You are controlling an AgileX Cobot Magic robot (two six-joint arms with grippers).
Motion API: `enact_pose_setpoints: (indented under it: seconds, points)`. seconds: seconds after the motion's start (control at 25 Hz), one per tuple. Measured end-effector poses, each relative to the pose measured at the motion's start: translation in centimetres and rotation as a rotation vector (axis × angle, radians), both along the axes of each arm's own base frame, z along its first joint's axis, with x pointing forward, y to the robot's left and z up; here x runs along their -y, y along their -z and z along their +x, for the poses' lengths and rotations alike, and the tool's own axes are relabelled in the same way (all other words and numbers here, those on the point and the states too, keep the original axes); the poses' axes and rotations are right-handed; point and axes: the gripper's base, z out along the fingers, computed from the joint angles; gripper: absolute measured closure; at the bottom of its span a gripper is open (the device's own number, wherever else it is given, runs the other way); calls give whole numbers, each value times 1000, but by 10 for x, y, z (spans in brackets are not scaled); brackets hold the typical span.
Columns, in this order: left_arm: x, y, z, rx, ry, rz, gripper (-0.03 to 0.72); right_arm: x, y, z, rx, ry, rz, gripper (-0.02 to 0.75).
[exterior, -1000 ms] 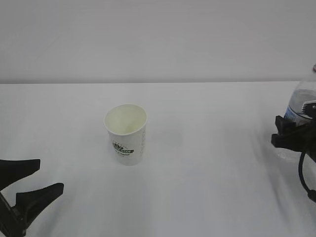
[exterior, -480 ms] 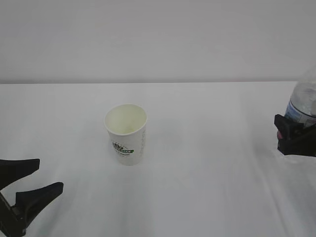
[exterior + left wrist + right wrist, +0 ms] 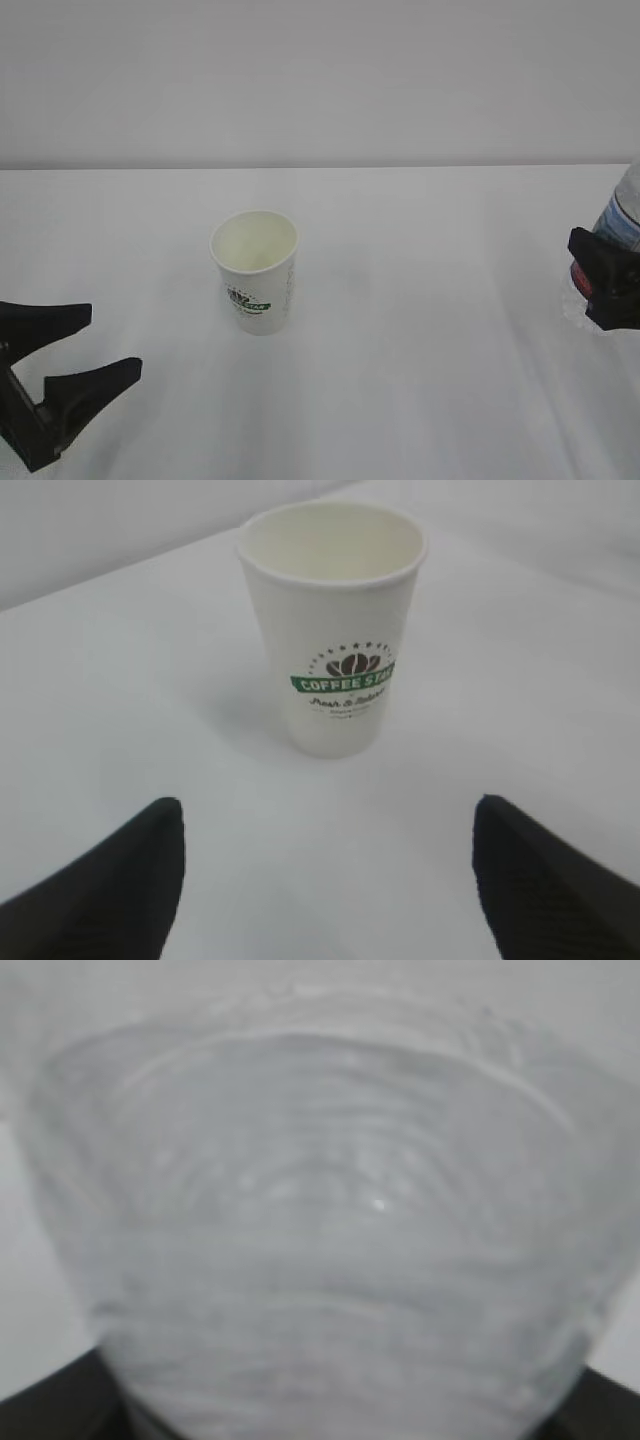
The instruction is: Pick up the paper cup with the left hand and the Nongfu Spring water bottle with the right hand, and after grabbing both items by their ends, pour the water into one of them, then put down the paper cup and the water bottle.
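Observation:
The white paper cup (image 3: 255,270) with a green logo stands upright and empty mid-table; in the left wrist view the paper cup (image 3: 337,630) is straight ahead. My left hand (image 3: 112,342) sits low at the left front, open wide, its black fingers apart from the cup; between the tips of the left hand (image 3: 327,815) lies only bare table. At the right edge my right hand (image 3: 602,282) is shut on the clear Nongfu Spring water bottle (image 3: 627,215), mostly cut off by the frame. That bottle (image 3: 320,1210) fills the right wrist view, the right hand (image 3: 330,1415) round it. No water stream shows.
A white table (image 3: 420,350) runs back to a plain pale wall (image 3: 320,80). Nothing else stands on it in view.
My left gripper has opened wider and shifted slightly up and right. The right gripper has slid right with the bottle, further out of frame. The cup has not moved.

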Motion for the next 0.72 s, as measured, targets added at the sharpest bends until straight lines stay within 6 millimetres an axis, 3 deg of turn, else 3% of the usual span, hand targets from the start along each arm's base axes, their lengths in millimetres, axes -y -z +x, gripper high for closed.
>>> enact_pose_setpoints:
  seconds: [0.72]
  points:
    - [0, -19, 47, 100, -48, -59, 10, -3, 1, -1, -9, -37, -8, 242]
